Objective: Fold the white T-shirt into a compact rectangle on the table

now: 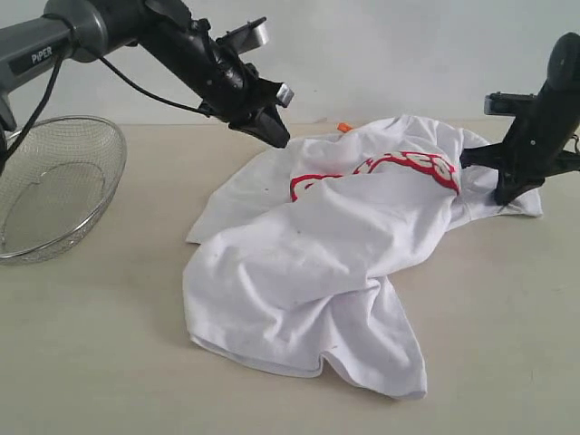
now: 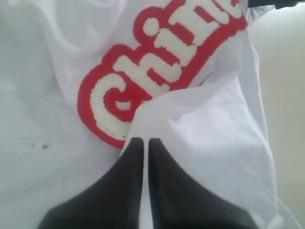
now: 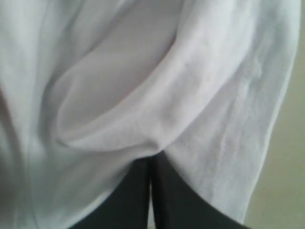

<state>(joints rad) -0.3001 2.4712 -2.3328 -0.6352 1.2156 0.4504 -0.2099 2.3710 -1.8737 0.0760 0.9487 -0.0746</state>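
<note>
You had the white T-shirt lying in a crumpled heap near the middle of the table, with nothing about it yet resembling a rectangle. The hem end was bunched and rolled toward the camera, and the chest was humped up so that the red band of lettering was creased across a ridge. The small orange neck tag peeked out at the far edge. Your left gripper hovered above the far left shoulder area, its jaws pressed together with no cloth between them. Your right gripper was clenched at the shirt's far right edge, where the cloth puckered into its tips, so it looked to be grasping the sleeve or side seam. The wire mesh bowl stood well apart at the left and played no part. I judged this to be the spreading step, early in the task, before any real fold. The next move called for both grips to be sure, then for drawing the two far corners apart and away so the body pulled flat. You needed to keep the tension even, because a one-sided pull would likely just drag the heap sideways. A slipped pinch on the left would have left that shoulder slack.
</note>
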